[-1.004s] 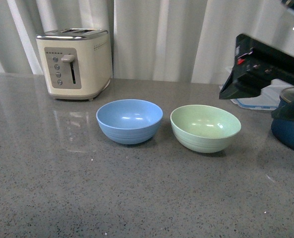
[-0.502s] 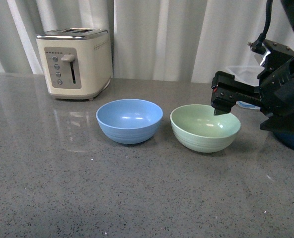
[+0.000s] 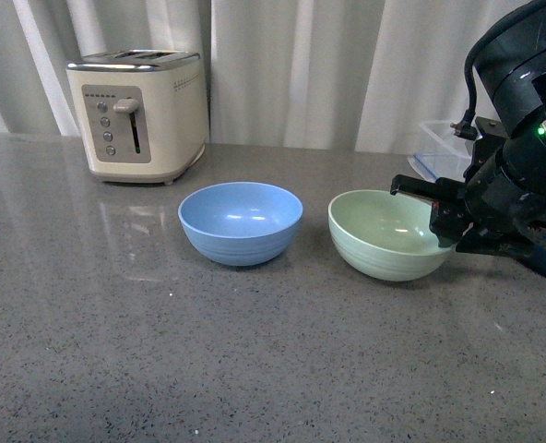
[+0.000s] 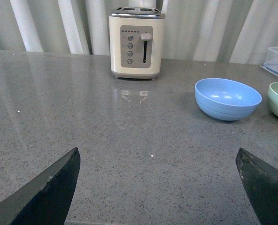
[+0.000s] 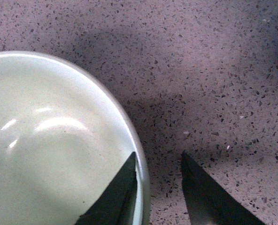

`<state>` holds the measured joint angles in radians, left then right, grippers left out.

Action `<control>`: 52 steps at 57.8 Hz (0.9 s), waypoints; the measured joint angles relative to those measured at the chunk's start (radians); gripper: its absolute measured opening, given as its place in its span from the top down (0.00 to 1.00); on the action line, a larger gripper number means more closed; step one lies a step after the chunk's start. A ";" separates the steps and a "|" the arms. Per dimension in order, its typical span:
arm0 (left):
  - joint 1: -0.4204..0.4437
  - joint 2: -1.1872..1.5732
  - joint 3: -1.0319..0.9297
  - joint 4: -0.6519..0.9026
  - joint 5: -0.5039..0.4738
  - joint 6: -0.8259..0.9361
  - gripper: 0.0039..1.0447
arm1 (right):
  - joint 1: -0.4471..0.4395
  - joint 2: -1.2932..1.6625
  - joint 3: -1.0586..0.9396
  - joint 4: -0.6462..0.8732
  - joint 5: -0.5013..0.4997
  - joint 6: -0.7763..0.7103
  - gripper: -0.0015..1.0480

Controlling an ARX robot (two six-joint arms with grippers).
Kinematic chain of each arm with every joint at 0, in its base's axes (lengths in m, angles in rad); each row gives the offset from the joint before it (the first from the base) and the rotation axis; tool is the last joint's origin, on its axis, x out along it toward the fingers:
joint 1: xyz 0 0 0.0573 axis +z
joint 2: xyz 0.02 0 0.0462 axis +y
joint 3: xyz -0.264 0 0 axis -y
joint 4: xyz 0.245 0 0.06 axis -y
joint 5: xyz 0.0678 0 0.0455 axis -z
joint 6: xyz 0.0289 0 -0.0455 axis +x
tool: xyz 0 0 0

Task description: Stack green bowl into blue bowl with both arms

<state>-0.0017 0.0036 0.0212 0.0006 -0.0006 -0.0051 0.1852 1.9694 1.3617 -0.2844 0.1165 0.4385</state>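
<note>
Right wrist view: straddling green bowl (image 5: 50, 140) rim w/ right gripper (image 5: 158, 159) fingers narrowly parted (light, stiff, prob. slick; rim best hold).

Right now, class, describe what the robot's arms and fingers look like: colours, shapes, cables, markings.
The right arm is black, with a bulky rounded wrist, a looping black cable and a small green light. The right fingers and left fingers are dark, tapering wedges.
</note>
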 joint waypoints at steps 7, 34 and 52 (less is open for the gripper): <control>0.000 0.000 0.000 0.000 0.000 0.000 0.06 | 0.002 -0.023 0.002 0.000 -0.009 -0.006 0.99; 0.000 0.000 0.000 0.000 0.000 0.000 0.06 | 0.224 -0.109 0.225 -0.042 -0.032 -0.082 0.99; 0.000 0.000 0.000 0.000 0.000 0.000 0.06 | 0.296 0.108 0.403 -0.095 0.040 -0.109 0.99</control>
<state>-0.0017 0.0032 0.0212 0.0006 -0.0006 -0.0051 0.4816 2.0769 1.7645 -0.3790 0.1562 0.3290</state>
